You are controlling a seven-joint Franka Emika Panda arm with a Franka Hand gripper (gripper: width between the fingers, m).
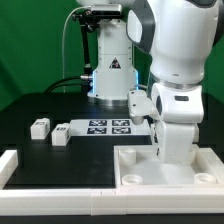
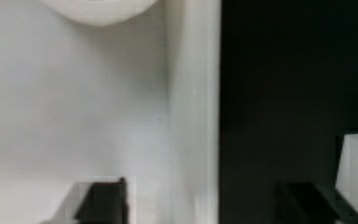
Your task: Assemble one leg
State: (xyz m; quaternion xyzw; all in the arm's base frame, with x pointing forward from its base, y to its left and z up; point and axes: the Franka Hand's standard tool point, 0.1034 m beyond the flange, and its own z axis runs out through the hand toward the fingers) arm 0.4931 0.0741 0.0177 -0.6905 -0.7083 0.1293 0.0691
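Two moves seem wise: lift the released, empty tool (image 2: pixel 206 186) clear of the tray-like piece (image 1: pixel 150 183), then close squarely across the nearest leg (image 1: pixel 62 133).

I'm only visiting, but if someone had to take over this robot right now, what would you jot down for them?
Gripper: open, holding nothing, low over the rim of the large white square piece.
Legs: two lie loose on the black table at the exterior view's left, beside the marker board.
Done: no leg can be seen fitted.
Left: fetch a leg and fix it to the square piece.
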